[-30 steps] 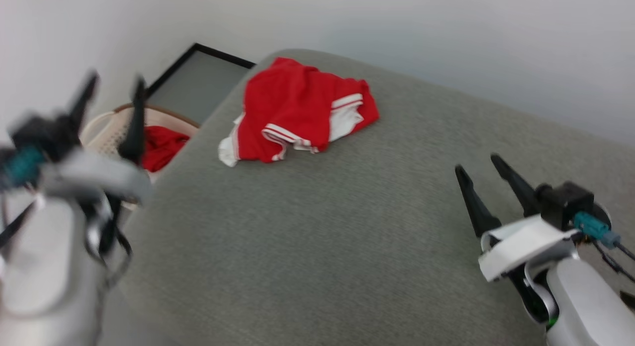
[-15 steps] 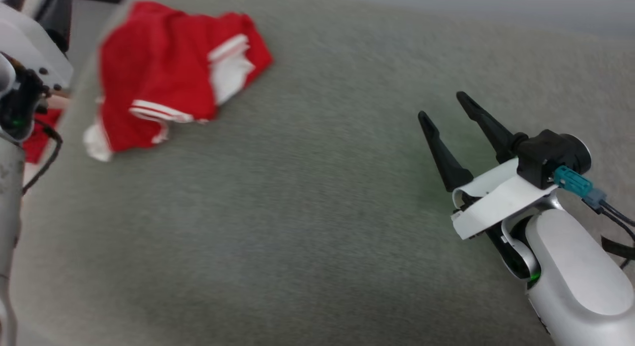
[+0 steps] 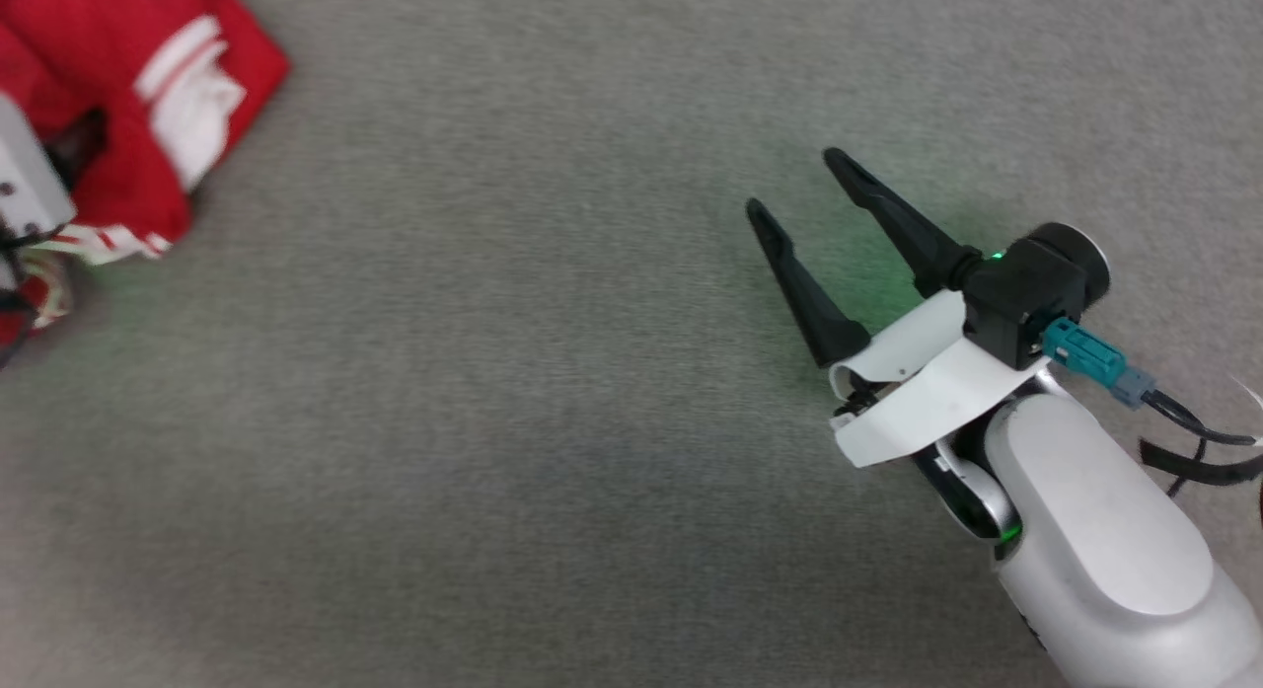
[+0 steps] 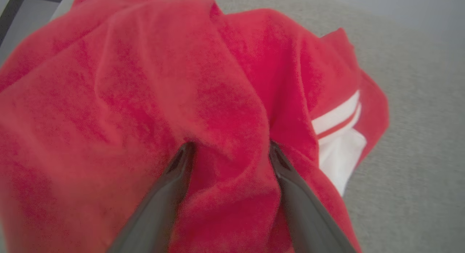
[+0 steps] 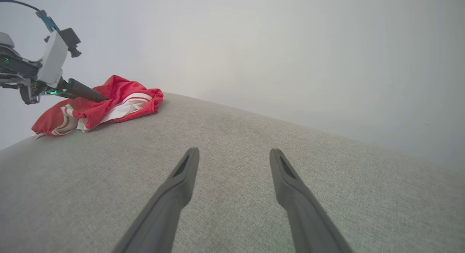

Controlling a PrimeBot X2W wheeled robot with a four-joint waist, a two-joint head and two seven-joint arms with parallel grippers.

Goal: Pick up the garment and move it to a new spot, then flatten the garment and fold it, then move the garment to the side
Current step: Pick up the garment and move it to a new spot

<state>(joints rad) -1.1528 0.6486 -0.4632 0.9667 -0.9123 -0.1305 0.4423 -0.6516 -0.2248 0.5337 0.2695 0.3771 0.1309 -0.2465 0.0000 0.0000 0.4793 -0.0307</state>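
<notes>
The garment (image 3: 118,96), a crumpled red jersey with a white sleeve and striped trim, lies at the table's far left. Its chest print is hidden in the folds. In the left wrist view my left gripper (image 4: 230,146) is open, both tips pressed into the garment (image 4: 145,82) with a ridge of red cloth between them. The right wrist view shows one left finger (image 5: 81,90) poking into the garment (image 5: 120,97). My right gripper (image 3: 794,181) hangs open over bare table, far right of the garment, with nothing between its fingers (image 5: 181,187).
The grey fabric-covered table (image 3: 493,421) stretches wide between the garment and my right arm. A pale wall (image 5: 290,46) rises behind the table's far edge. A dark-framed panel (image 4: 21,6) lies beyond the garment, off the table's corner.
The head camera has swung down, shifting the whole picture. My left gripper has come from beside the table onto the garment and pushed its tips into the cloth. The right gripper stays open.
</notes>
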